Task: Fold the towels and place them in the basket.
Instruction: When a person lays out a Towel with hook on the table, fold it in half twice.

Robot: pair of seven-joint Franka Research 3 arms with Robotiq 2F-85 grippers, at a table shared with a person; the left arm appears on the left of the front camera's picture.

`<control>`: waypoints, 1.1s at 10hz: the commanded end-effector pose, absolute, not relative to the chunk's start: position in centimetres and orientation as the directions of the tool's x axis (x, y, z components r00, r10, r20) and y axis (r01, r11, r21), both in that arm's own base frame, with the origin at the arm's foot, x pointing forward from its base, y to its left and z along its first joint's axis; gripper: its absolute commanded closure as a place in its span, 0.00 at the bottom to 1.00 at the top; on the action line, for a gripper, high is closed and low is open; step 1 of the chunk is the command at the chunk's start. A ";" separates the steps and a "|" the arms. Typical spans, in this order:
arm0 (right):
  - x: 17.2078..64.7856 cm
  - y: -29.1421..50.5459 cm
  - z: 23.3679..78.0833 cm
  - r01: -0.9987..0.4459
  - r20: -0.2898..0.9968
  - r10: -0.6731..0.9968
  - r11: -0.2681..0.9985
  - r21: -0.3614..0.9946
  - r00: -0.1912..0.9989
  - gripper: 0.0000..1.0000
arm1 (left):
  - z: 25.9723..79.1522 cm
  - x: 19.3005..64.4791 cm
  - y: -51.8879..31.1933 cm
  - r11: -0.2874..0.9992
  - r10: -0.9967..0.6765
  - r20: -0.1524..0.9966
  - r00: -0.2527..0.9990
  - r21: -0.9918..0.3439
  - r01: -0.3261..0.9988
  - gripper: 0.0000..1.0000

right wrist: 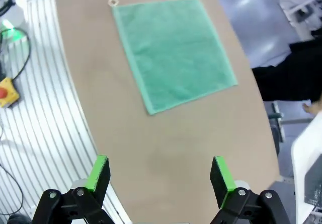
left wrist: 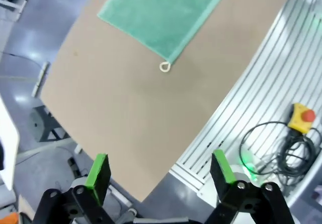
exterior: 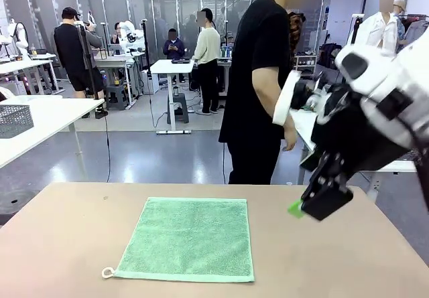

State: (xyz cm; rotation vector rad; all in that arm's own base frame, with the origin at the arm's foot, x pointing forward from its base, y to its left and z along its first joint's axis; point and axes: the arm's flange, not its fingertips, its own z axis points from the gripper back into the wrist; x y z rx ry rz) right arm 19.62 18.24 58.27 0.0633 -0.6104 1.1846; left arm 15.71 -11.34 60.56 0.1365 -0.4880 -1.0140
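On the table (exterior: 67, 231) lies one flat towel (exterior: 188, 238).

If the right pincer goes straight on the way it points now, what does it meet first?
Probably the bare table, just short of the towel; the depth is unclear.

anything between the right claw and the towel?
Nothing. In the right wrist view, the stretch between the open right claw and the flat towel is bare table.
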 end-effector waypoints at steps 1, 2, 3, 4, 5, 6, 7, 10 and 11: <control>19.7 18.0 53.7 -0.924 0.436 0.881 0.306 -0.231 0.183 0.00 | 57.3 15.6 -11.2 0.491 -0.862 0.319 0.393 0.340 0.802 0.00; 20.0 17.9 51.7 -0.935 0.422 0.890 0.283 -0.213 0.173 0.00 | 55.3 15.8 -11.3 0.483 -0.868 0.307 0.391 0.332 0.810 0.00; 19.7 18.1 50.0 -0.942 0.399 0.903 0.261 -0.212 0.160 0.00 | 53.7 15.9 -11.4 0.478 -0.871 0.295 0.393 0.326 0.815 0.00; 19.6 18.2 49.0 -0.947 0.389 0.908 0.251 -0.202 0.157 0.00 | 52.8 16.0 -11.5 0.474 -0.873 0.291 0.392 0.313 0.823 0.00; 19.5 18.1 48.6 -0.945 0.400 0.901 0.264 -0.193 0.170 0.00 | 52.4 16.1 -11.6 0.486 -0.864 0.299 0.404 0.289 0.825 0.00; 19.7 18.0 48.6 -0.944 0.394 0.902 0.267 -0.196 0.173 0.00 | 52.2 16.4 -11.8 0.496 -0.857 0.305 0.415 0.273 0.824 0.00; 21.7 20.7 54.4 -0.937 0.372 0.908 0.283 -0.206 0.193 0.00 | 59.0 16.7 -12.8 0.487 -0.867 0.283 0.411 0.299 0.821 0.00; 21.7 20.7 54.4 -0.937 0.372 0.908 0.283 -0.206 0.193 0.00 | 59.0 16.7 -12.8 0.487 -0.867 0.283 0.411 0.299 0.821 0.00; 21.7 20.7 54.4 -0.937 0.372 0.908 0.283 -0.206 0.193 0.00 | 59.0 16.7 -12.8 0.487 -0.867 0.283 0.411 0.299 0.821 0.00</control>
